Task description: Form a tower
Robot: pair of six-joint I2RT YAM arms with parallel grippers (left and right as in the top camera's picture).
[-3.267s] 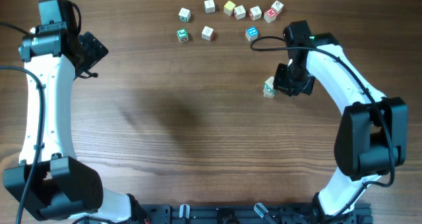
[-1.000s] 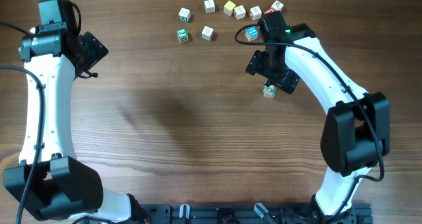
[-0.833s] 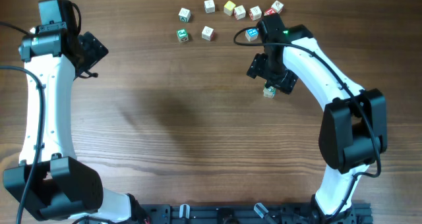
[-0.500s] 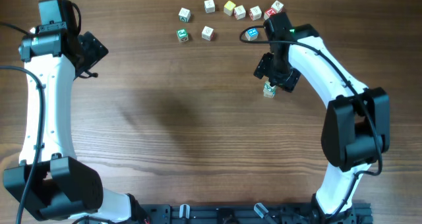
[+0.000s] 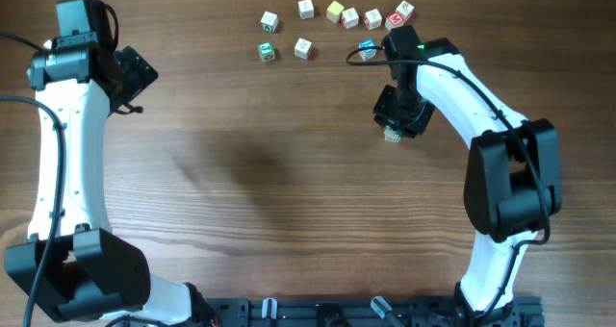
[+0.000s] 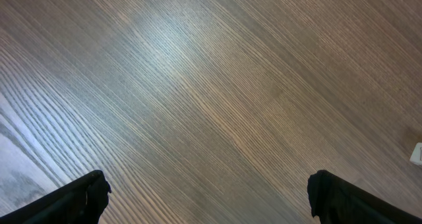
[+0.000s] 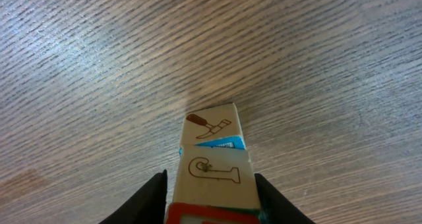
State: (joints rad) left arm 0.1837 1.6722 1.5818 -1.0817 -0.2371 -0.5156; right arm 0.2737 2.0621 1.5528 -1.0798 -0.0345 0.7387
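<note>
Left gripper (image 5: 135, 74) at far left over the table (image 6: 217, 85), jaws fully apart, holding nothing; right of centre, nearer than the loose cubes (image 5: 334, 12), the tower (image 7: 212, 151) stands upright, right gripper (image 7: 210, 188) jaws narrowed astride its top cube, contact not discernible.

You have the tower (image 5: 392, 135) on the table (image 5: 289, 192), right of centre in the upper half of the overhead frame, directly beneath the right gripper (image 5: 397, 115). Its cubes stand one on another between the fingers (image 7: 153, 199). Loose cubes (image 5: 306, 9) lie scattered along the top edge, above it. The left gripper (image 5: 137, 75) sits upper left, well apart.
</note>
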